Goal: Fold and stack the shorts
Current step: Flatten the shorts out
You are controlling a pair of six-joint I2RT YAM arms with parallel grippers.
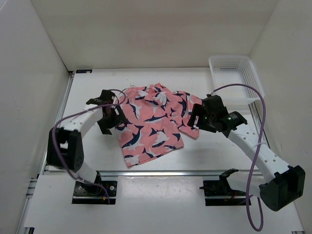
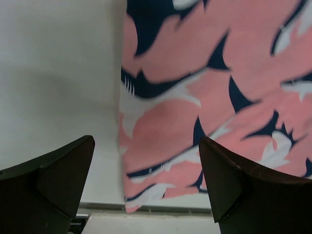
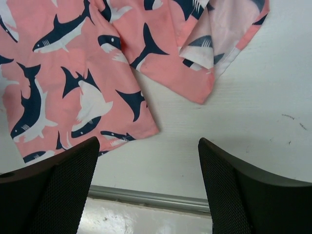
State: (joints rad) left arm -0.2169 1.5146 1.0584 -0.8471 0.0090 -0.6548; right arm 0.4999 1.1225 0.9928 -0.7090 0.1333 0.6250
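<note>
- Left of the shorts (image 1: 151,122), right at their left edge, sits the left gripper (image 1: 109,117), pointed in twd the cloth.
- L wrist view: left gripper (image 2: 146,141) has its jaws wide apart, nothing btwn them but what lies below. Shorts (image 2: 219,58) fill the right half of that view; their left edge runs top to bottom through the gap. L finger is over bare table (image 2: 53,87), R finger over the printed cloth. Can't tell if either finger touches the fabric.
- Shorts themselves: coral-pink w/ navy + white shark print, lying spread on the table (image 1: 214,151) btwn the two grippers. Not flat all over: rumpled along the far edge, one leg reaching twd the near side, the other out to the right.
- Right of the shorts, just beside their right-hand leg, is the right gripper (image 1: 195,118), aimed back at the cloth.
- R wrist view: right gripper (image 3: 148,141) also stands w/ jaws spread, holding nothing; bare table shows in the gap. Shorts (image 3: 73,73) lie ahead of and to the left of the fingers, a hem corner coming down close to the L finger. Upper right in that view, a corner of the cloth is turned over, showing the paler inside.
- Further right of the shorts and beyond them, apart from the cloth, stands a white mesh basket (image 1: 231,68).
</note>
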